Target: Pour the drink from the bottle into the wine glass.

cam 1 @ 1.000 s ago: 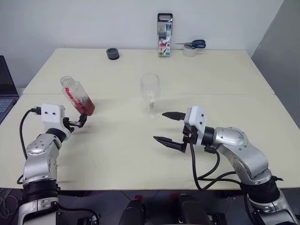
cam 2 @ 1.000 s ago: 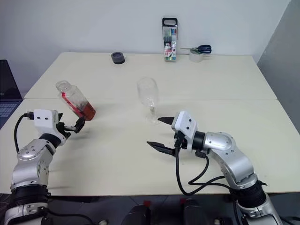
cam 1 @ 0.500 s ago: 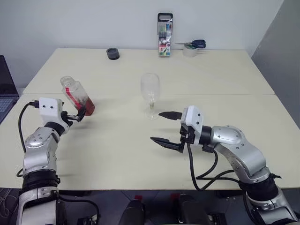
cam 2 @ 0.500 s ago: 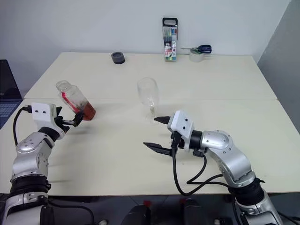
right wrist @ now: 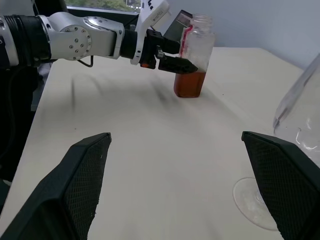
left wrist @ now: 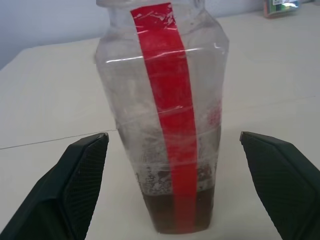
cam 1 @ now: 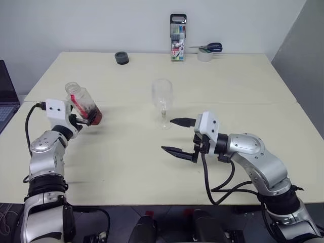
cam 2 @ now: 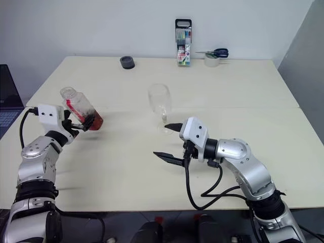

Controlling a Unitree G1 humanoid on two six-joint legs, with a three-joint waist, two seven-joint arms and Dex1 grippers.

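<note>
The bottle stands on the left of the table, clear plastic with a red label strip. A little reddish-brown drink lies in its bottom. My left gripper is open, one finger on each side of the bottle's lower part; in the left wrist view the fingers stand clear of its walls. The wine glass stands upright in the middle of the table, with nothing visible in it. My right gripper hangs open just in front of the glass's foot, pointing left, with nothing between its fingers.
At the table's far edge stand a pack of coloured pens, a black round object and a tape roll with scissors on it. A laptop shows at the left edge. A seam crosses the table.
My left gripper has moved forward and a little up, so its fingers now flank the bottle's lower part. The bottle and the glass have kept still, and my right gripper has shifted slightly to the left.
</note>
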